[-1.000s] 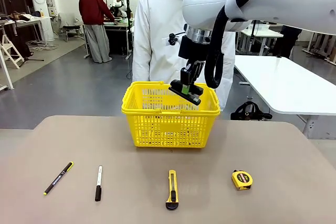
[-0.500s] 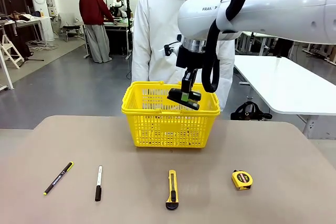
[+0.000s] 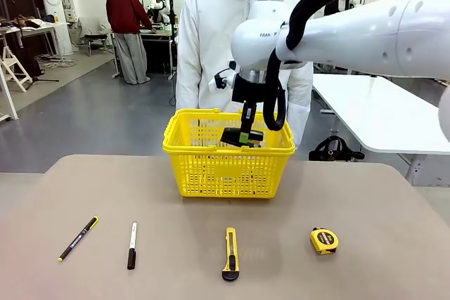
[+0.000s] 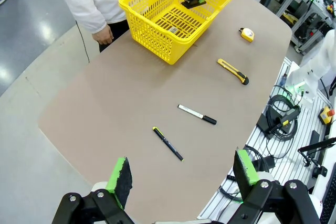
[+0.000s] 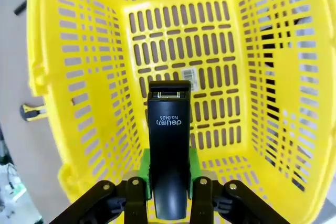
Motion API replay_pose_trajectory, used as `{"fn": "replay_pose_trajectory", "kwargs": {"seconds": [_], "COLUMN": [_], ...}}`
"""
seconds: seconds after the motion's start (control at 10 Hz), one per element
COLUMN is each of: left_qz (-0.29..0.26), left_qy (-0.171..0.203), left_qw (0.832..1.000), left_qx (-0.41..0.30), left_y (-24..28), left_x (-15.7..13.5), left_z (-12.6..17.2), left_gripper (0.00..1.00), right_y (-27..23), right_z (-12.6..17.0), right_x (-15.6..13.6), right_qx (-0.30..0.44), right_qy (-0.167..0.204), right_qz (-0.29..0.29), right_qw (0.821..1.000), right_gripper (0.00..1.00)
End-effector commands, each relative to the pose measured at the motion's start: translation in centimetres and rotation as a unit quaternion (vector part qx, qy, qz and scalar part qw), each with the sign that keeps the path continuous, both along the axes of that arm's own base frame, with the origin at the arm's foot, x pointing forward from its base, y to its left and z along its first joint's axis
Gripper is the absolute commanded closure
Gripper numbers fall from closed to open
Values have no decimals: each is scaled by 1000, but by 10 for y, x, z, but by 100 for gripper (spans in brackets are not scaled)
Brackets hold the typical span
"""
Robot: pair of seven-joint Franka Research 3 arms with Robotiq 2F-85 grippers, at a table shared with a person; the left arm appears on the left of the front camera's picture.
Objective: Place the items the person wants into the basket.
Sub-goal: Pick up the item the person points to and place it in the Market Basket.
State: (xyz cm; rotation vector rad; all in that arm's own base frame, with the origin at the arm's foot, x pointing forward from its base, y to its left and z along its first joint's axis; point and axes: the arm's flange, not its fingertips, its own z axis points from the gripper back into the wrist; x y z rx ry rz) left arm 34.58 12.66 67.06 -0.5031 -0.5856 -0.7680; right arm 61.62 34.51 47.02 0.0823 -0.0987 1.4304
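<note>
Table [image 3: 105, 194] with yellow basket [image 3: 228, 166]: above it the right gripper [image 5: 168, 169] clamps a black item [image 5: 168, 129], possibly a stapler; the left gripper [image 4: 181, 171] gapes empty.

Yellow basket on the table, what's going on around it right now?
The right end effector is shut on a black tool, holding it over the open top of the basket. A person in a white jacket stands behind the basket. A black pen, a marker, a utility knife and a tape measure lie on the table. The left end effector hangs open, high above the table.
</note>
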Motion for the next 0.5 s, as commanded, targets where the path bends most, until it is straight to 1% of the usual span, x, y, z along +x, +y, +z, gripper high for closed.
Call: {"fn": "replay_pose_trajectory", "kwargs": {"seconds": [0.0,0.1,0.3,0.4], "left_qz": [-5,-5,-5,-5], "left_qy": [-3,-3,-3,-3], "left_qw": [1000,1000,1000,1000], "left_qx": [-4,-4,-4,-4], "left_y": [1,1,1,1], "left_x": [-1,-1,-1,-1], "left_z": [1,1,1,1], "left_gripper": [0,0,0,0], "right_y": [6,7,8,8], "right_z": [-10,-17,-18,-18], "right_x": [20,24,24,23], "right_qx": [-13,-14,-10,-8], "right_qy": [9,13,11,7], "right_qz": [1,4,11,12], "right_qw": [1000,1000,1000,1000], "right_gripper": [68,68,68,17]}}
